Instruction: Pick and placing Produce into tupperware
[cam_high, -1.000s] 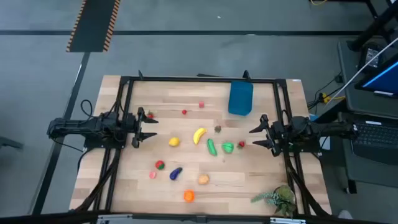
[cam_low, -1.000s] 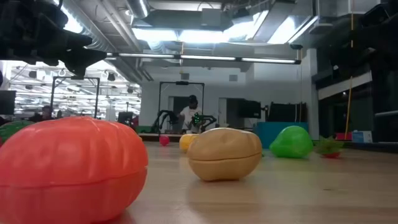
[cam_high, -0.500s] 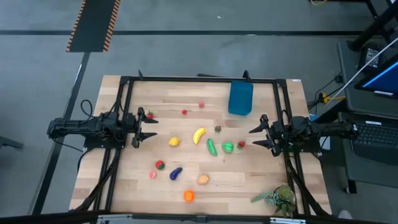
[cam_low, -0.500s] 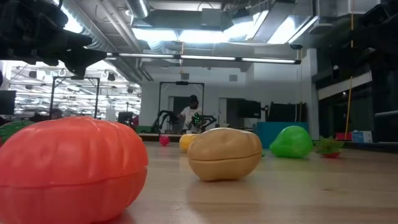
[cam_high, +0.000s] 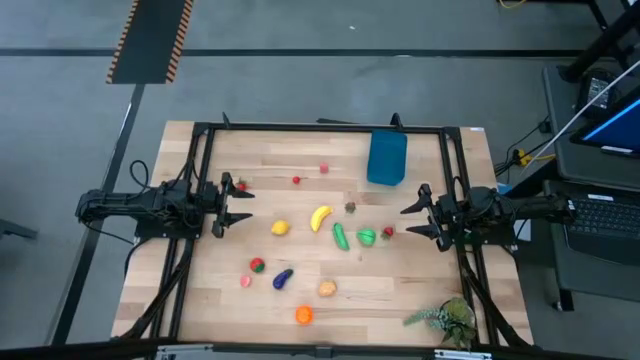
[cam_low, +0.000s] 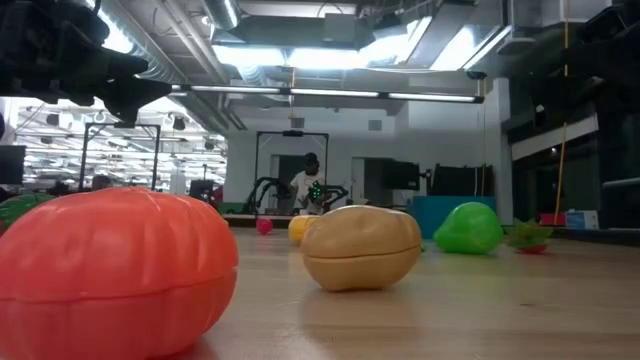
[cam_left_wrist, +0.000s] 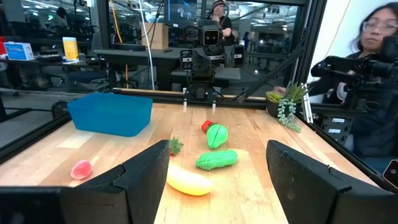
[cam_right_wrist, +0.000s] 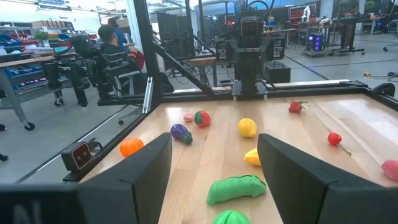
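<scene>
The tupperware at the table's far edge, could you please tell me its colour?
The tupperware is plain blue, clearest in the high view.

Low view: the only visible change is in the room beyond the table. A distant person (cam_low: 100, 183), seen small and dim above the top of the large orange produce piece (cam_low: 110, 270), now stands slightly farther towards the picture's right than in the earlier pictures, having shifted a little at each step. Further detail of the figure cannot be told.
</scene>
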